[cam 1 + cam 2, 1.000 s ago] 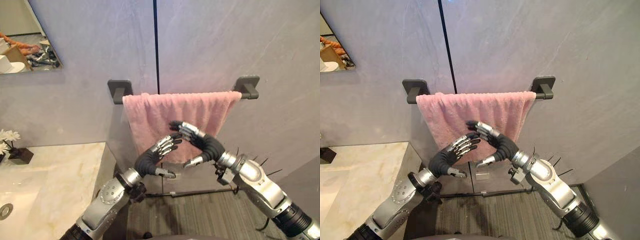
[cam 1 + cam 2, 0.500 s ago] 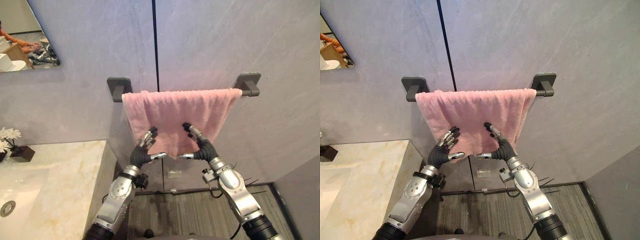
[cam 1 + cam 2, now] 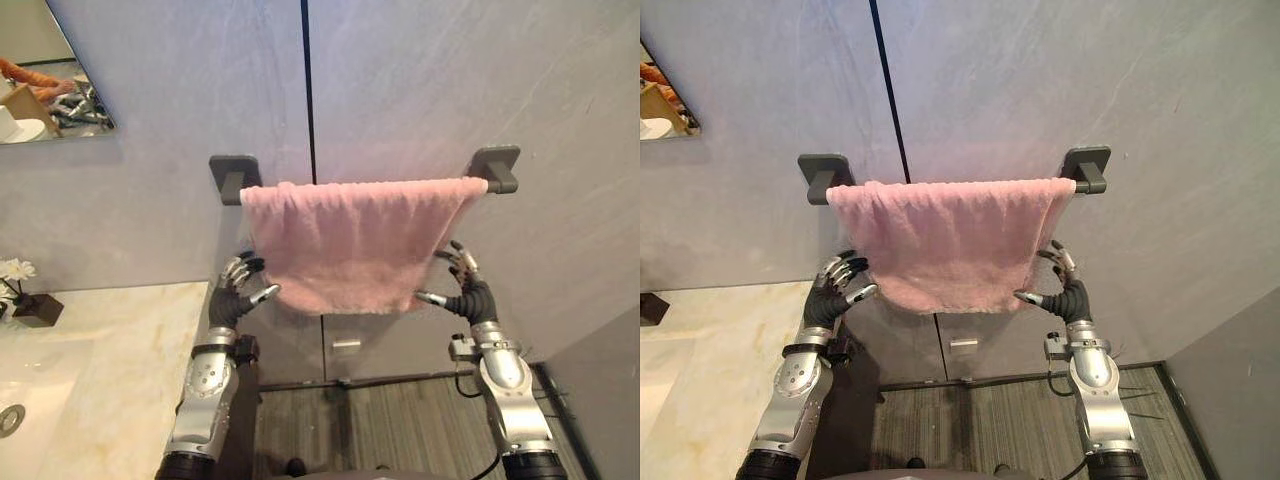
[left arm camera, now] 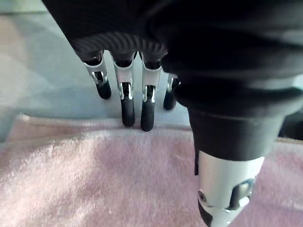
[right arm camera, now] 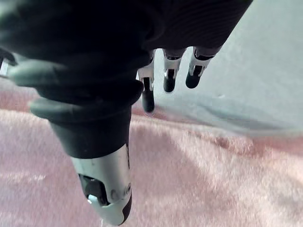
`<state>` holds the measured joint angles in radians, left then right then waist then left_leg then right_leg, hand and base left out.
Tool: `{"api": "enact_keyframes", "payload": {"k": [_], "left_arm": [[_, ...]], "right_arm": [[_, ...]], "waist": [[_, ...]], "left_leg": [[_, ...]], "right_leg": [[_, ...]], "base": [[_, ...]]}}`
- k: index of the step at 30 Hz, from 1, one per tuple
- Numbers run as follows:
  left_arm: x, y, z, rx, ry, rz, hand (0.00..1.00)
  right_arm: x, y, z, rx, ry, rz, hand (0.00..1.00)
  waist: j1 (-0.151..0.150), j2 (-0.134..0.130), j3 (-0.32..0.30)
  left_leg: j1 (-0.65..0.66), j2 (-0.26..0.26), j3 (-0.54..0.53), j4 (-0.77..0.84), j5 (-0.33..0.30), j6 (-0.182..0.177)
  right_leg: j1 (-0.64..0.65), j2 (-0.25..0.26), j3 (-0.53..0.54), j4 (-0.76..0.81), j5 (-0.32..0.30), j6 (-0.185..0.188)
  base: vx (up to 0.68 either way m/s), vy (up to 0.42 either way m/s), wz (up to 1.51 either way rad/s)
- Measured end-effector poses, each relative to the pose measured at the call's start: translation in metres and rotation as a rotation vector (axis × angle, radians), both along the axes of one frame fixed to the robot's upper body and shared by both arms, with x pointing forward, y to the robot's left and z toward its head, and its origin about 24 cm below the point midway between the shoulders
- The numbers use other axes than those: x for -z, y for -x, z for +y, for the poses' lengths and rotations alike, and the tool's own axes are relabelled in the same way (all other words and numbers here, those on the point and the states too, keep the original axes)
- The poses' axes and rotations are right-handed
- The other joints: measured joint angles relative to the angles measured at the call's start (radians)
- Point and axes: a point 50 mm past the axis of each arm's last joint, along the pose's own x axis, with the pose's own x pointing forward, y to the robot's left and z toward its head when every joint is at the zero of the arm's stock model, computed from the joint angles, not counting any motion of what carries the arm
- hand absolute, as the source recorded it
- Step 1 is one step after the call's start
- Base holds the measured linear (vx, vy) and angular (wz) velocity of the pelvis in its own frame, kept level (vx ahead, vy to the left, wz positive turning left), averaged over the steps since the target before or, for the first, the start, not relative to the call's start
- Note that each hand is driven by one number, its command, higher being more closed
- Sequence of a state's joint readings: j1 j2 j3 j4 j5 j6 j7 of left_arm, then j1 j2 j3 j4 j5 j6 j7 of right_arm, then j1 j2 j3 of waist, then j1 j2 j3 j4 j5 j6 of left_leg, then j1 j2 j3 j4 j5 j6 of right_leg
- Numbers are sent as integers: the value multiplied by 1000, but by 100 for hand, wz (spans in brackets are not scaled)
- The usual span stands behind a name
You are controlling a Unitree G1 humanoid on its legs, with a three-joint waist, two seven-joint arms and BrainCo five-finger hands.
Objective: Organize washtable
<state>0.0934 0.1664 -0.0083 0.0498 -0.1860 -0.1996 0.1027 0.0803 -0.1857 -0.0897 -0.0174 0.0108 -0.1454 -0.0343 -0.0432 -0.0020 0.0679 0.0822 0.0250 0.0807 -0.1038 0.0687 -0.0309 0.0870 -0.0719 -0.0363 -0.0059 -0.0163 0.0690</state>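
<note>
My left hand (image 3: 238, 292) is up in front of the smooth grey wall (image 3: 420, 80). It is just to the right of the shiny pale stone washtable (image 3: 120, 350). Its fingers are loose and spread, and it holds nothing. Its thumb pokes out just beside the bottom left corner of the fluffy pink towel (image 3: 350, 240). I cannot tell if the thumb touches it.

The towel hangs on the wall, spread out wide. At its top left end is a dark grey square holder (image 3: 228, 176). At its top right end is another dark grey holder (image 3: 497, 167). The towel reaches nearly from one to the other.

My right hand (image 3: 468, 292) is up by the bottom right corner of the towel. Its fingers are loose and spread too, with nothing in them. Its thumb points at the towel's edge.
</note>
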Motion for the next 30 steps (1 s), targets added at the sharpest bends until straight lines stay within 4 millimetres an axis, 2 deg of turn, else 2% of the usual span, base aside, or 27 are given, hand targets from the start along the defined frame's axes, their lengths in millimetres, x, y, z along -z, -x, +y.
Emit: {"api": "enact_keyframes", "payload": {"k": [5, 9, 15, 16, 18, 19, 20, 24, 30], "left_arm": [[11, 15, 11, -64, 8, 47, 0], [19, 27, 16, -113, 32, 82, 0], [31, 42, 17, -128, 39, 137, 0], [36, 45, 16, -131, 43, 161, 0], [57, 52, 15, -115, 39, 262, 0], [63, 55, 14, -111, 34, 290, 0], [77, 64, 14, -105, 18, 370, 0], [112, 89, 14, -83, -4, 567, 0], [149, 124, 18, -55, -66, 807, 0]], "right_arm": [[1, 16, -16, 108, -22, -7, 0], [11, 30, -25, 179, -42, 33, 0], [24, 43, -31, 219, -48, 92, 0], [32, 45, -31, 222, -46, 126, 0], [60, 50, -29, 217, -53, 252, 0], [65, 51, -27, 211, -53, 278, 0], [79, 53, -21, 184, -42, 344, 0], [112, 64, -11, 129, -27, 514, 0], [149, 85, -12, 126, -22, 724, 0]], "waist": [[-1, -9, -3], [0, -19, -7], [1, -21, -6], [1, -21, -6], [3, -24, -7], [3, -24, -7], [3, -24, -7], [5, -21, -4], [6, -18, 4]], "left_leg": [[0, -1, 1, 0, 0, 0], [0, -1, 1, 0, -1, 0], [0, -1, 1, 0, -1, 0], [0, 0, -1, 0, -1, 0], [3, 1, -12, 0, -1, 0], [2, 2, -13, 0, -1, 0], [2, 3, -14, 0, -1, 0], [3, 4, -16, 0, -2, -1], [17, 3, -22, 0, -6, -5]], "right_leg": [[0, -1, 0, -5, 0, 0], [1, -2, 0, -9, 0, 0], [3, -2, 0, -9, 0, 0], [6, -2, -3, -10, 0, 0], [18, -3, -15, -17, 0, 1], [18, -3, -16, -17, 0, 1], [19, -2, -16, -18, 0, 1], [21, -3, -18, -18, 0, 1], [35, -3, -21, -14, -18, 6]], "base": [[-6, -2, 0], [0, 0, 0], [0, 0, 0], [0, 0, 8], [0, 0, 14], [0, 0, 7], [0, 0, 0], [0, 0, 0], [-7, -7, 3]]}}
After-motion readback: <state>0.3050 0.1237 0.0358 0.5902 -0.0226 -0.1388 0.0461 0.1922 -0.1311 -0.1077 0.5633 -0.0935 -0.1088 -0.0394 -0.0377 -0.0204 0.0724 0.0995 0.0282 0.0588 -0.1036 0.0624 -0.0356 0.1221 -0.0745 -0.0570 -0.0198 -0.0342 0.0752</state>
